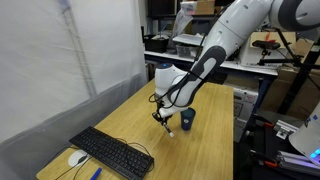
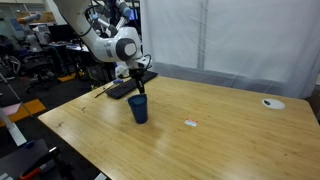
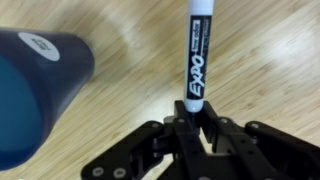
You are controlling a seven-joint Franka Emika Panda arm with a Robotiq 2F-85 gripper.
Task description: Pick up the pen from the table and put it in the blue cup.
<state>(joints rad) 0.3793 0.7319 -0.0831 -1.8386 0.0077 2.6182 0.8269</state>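
Observation:
My gripper (image 3: 192,118) is shut on a black-and-white Expo marker pen (image 3: 197,60), which points straight out from the jaws over the wooden table. The blue cup (image 3: 35,95) stands just to the left of the pen in the wrist view. In both exterior views the gripper (image 1: 161,113) (image 2: 139,80) hangs next to and slightly above the blue cup (image 1: 187,119) (image 2: 139,108), with the pen (image 1: 165,124) pointing down beside it. The pen is hard to make out in an exterior view (image 2: 140,88).
A black keyboard (image 1: 110,152) and a white cable-hole cover lie near the table's front corner. A small white object (image 2: 190,123) and a white disc (image 2: 272,103) lie on the table. Desks and equipment stand beyond the table edges.

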